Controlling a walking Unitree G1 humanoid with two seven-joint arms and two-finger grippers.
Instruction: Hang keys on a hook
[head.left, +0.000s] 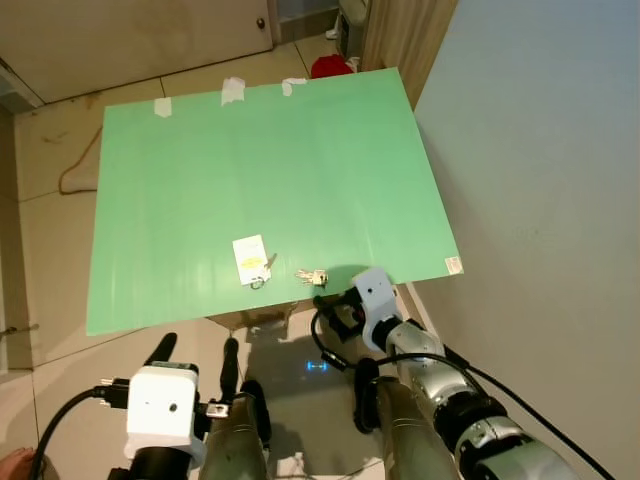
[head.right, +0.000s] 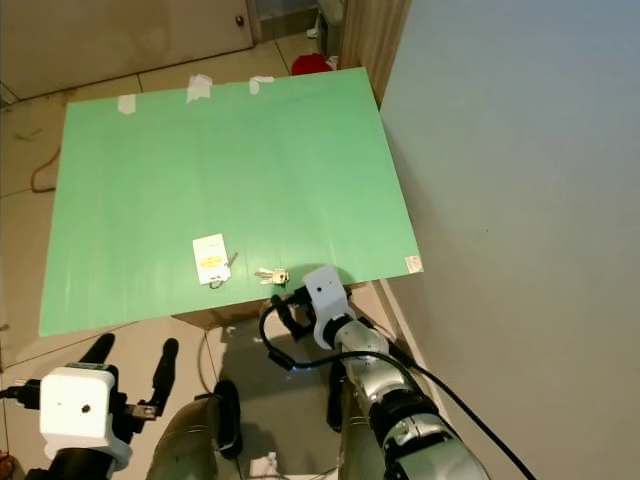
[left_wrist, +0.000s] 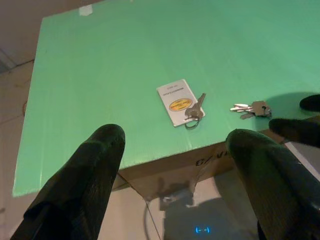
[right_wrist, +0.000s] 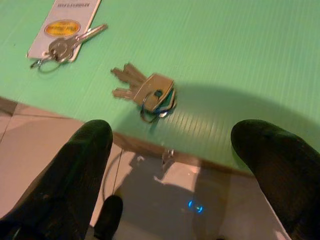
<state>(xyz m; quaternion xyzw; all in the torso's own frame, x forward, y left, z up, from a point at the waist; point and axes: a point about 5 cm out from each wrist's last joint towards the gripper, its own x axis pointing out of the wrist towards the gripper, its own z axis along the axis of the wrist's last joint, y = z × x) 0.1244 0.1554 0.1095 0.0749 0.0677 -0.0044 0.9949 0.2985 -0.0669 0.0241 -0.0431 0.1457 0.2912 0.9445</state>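
Note:
A small bunch of silver keys lies near the front edge of the green tabletop, with a ring on a teal fob. Just left of it lies a single key on a white tag with a yellow oval label. My right gripper is open, just below and in front of the table's front edge, with the bunch of keys a short way ahead of its fingers. My left gripper is open too, lower and further left, in front of the table and holding nothing.
A pale grey wall runs along the table's right side. A cardboard box supports the green board. A red object sits beyond the far edge, and a cord lies on the tiled floor at the left.

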